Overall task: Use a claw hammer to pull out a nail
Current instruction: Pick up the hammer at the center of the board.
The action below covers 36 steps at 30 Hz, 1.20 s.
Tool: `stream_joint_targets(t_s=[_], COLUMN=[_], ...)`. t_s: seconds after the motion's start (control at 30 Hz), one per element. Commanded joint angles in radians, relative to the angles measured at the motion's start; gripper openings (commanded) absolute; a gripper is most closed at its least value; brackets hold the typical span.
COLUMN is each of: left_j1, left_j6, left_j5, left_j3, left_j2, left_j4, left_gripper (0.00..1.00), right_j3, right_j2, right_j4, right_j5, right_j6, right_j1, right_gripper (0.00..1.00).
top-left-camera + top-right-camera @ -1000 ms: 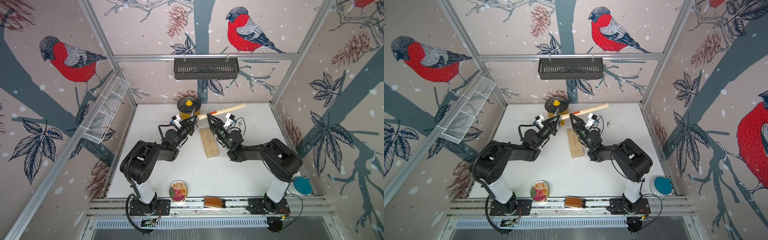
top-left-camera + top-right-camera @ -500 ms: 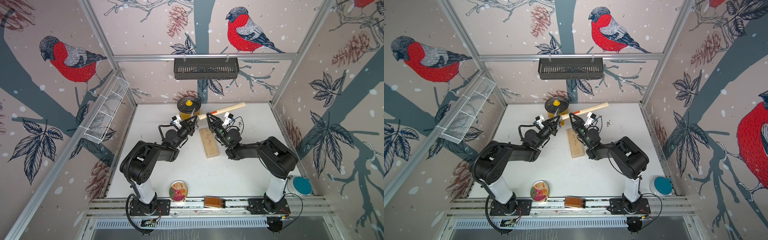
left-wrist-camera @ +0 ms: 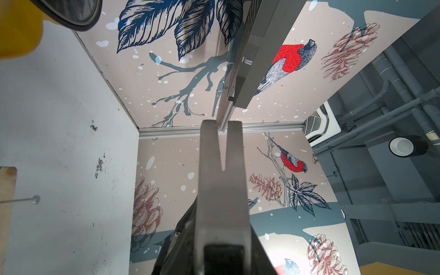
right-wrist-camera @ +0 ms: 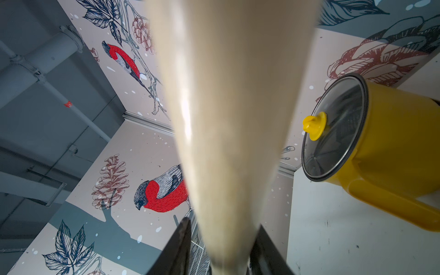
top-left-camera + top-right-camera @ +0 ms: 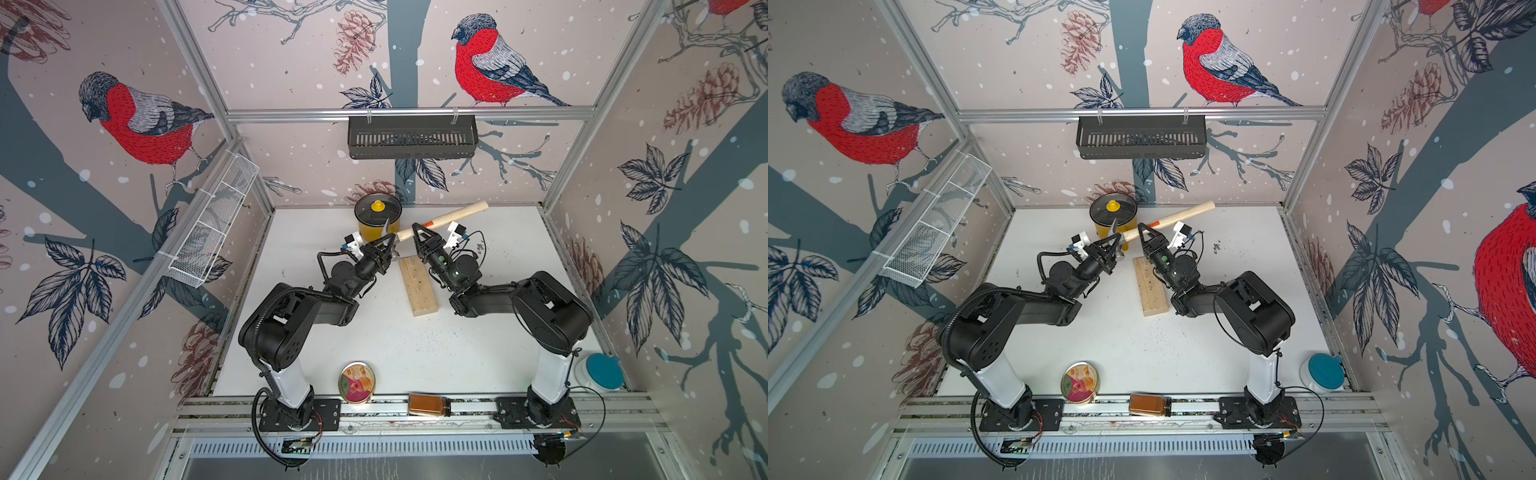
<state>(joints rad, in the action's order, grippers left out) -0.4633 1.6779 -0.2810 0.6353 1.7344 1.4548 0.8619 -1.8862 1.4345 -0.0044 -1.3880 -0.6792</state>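
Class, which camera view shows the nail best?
The left wrist view: the nail stands clear of the wooden block, shaft and head against the white table. Both top views show the block, but the nail is too small to make out there. The right wrist view shows no nail.

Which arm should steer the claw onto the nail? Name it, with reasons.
Left, probably. The left gripper clamps the claw hammer at its head, and the nail shows in its wrist view; the right gripper is still part open around the handle.

1 hammer (image 5: 457, 215), 1 nail (image 3: 17, 201), 1 wood block (image 5: 417, 286), 1 pot (image 5: 374, 230), 1 tin (image 5: 356, 382), 1 jar (image 5: 428, 405), 1 tub (image 5: 602, 371), 2 baskets (image 5: 411, 137), 2 robot arms (image 5: 291, 316).
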Motion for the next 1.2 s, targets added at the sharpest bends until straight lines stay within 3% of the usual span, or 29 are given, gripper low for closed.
stream_joint_targets(t_s=[0.0,1.17], left_j1=[-0.008,-0.062], left_j6=[0.016,-0.024], left_j5=[-0.007,-0.026], left_j3=[-0.003,-0.085], left_j2=[-0.015,-0.026], left_j4=[0.342,0.337], left_gripper=[0.0,0.0], right_j3=[0.017,0.071], right_j2=[-0.004,-0.003], right_j4=[0.021,-0.074], right_j5=[-0.016,-0.081], right_j6=[0.0,0.005], right_j1=[0.003,0.03], right_gripper=[0.42,0.31])
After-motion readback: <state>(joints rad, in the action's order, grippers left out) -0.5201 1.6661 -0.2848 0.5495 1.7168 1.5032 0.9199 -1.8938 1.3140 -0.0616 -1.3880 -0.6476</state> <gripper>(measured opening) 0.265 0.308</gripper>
